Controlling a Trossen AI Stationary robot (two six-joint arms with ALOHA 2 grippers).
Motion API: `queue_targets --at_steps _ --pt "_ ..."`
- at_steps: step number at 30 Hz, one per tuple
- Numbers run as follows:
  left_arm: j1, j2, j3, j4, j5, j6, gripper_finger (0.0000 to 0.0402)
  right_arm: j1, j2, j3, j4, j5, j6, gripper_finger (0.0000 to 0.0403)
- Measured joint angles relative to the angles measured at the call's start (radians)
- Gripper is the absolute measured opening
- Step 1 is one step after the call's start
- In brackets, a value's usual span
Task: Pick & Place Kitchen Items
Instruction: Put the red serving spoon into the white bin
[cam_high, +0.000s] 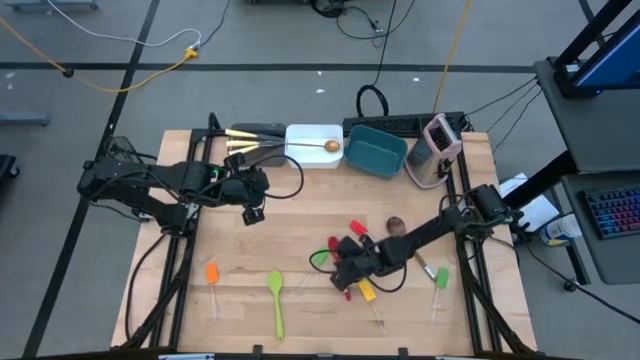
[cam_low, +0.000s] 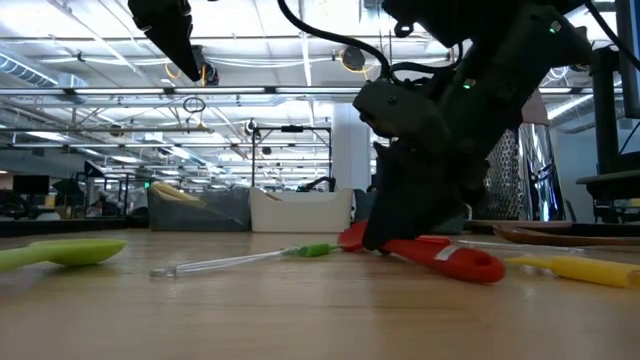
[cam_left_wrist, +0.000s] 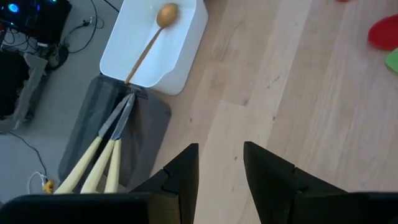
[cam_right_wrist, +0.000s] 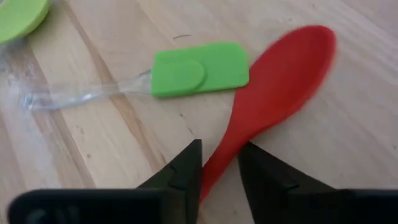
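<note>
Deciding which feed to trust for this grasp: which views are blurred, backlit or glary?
Right wrist view: the red spoon is soft-edged toward its bowl, the right tool straddling its handle; the green spatula is crisper. Low view: ceiling lights backlight the arm into a silhouette. Left wrist view: sharp, even light on the white tub. High view: no glare.

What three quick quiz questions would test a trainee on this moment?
1. True or false: the right gripper straddles the red spoon's handle.
2. Which tub holds the gold spoon: A white tub, B teal tub, C dark tub?
3. Fill in: the left gripper is ____, holding nothing.

Key: 1 true; 2 A; 3 open.
</note>
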Motion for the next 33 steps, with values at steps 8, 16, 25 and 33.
queue_targets --at_steps 8,16,25,33 --pt "0.0 0.0 0.0 0.0 0.0 -0.037 0.0131 -0.006 -0.017 -0.001 0.001 -0.001 -0.043 0.0026" --pt "-0.001 0.0 0.0 -0.003 0.001 -0.037 0.0131 -0.045 -0.148 -0.007 0.004 0.05 -0.327 0.002" --pt "-0.028 0.0 0.0 -0.007 0.002 -0.046 0.0131 -0.176 -0.268 -0.005 0.069 0.155 -0.695 0.0019" --pt "-0.061 0.0 0.0 -0.008 0.001 -0.108 0.0131 -0.354 -0.273 -0.004 0.202 0.151 -1.028 0.0019"
